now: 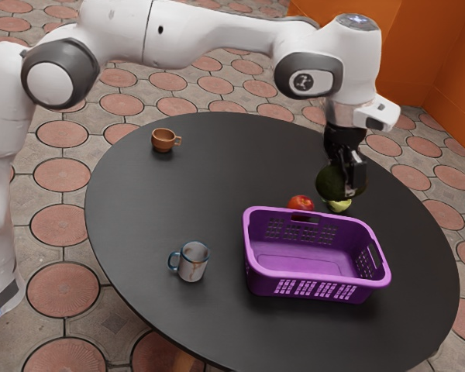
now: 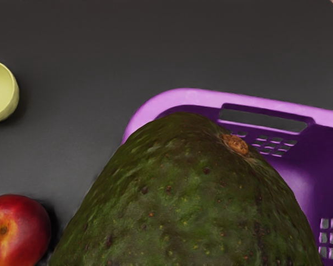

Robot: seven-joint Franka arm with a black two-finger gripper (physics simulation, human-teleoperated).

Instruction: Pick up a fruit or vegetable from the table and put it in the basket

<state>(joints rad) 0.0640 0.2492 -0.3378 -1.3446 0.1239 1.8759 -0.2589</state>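
Cup and mug to one side, basket to the other

In the exterior view, the basket (image 1: 314, 277) stands on the table (image 1: 240, 178), toward the view's right. The mug (image 1: 193, 263) is to the exterior view's left of it, apart from it. The cup (image 1: 163, 141) is well behind the mug, farther to the exterior view's left. Behind the basket's far rim lie the fruit (image 1: 300, 202) and the bowl (image 1: 340, 207), both on the table, the bowl to the exterior view's right of the fruit. The avocado (image 1: 330, 182) is in the fingers (image 1: 359, 172), above the table, near the bowl.
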